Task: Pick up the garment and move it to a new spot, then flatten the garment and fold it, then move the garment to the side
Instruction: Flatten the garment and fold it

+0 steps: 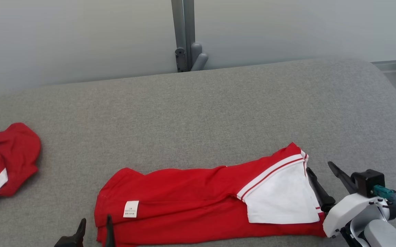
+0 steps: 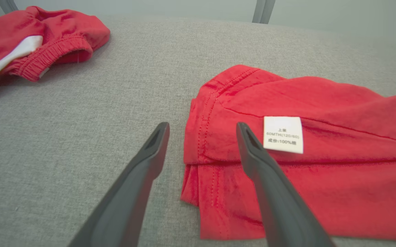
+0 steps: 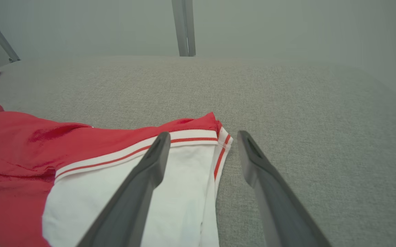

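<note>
Head view, garment [image 1: 184, 202]: one red knit piece, folded into a long flat band, is lying along the near edge of the padded surface [image 1: 218, 113], right of centre.
Head view, white panel [image 1: 280, 199]: one smooth white wedge, bordered by a red-and-white striped trim, is closing the band's right end.
Head view, care label [image 1: 131, 209]: one small white rectangle is sitting near the band's left end.
Head view, second garment [image 1: 6, 161]: one crumpled red-and-white heap is resting at the surface's left edge, well apart from the band.
Head view, padded surface: grey woven cloth with rounded far corners is stretching open behind the band, up to a pale wall [image 1: 81, 34] and one grey metal post [image 1: 183, 34].
Head view, left gripper [image 1: 95, 219]: two dark tapered fingers are standing apart at the band's left end, gripping nothing.
Head view, right gripper [image 1: 319, 166]: two dark fingers are standing apart just beside the white panel, gripping nothing.
Left wrist view, fingers [image 2: 151, 151]: matte and hollow-tipped, one is pointing over grey cloth and the other over the garment's double-stitched corner, beside the care label. I cannot tell whether they are touching the cloth.
Left wrist view, second garment: a gathered elastic hem is showing at upper left.
Right wrist view, fingers [image 3: 155, 157]: one is crossing the white panel and the other is hanging over grey cloth, with the striped corner lying between them.
Right wrist view, room: open cloth is running ahead and rightward to the curved edge.
</note>
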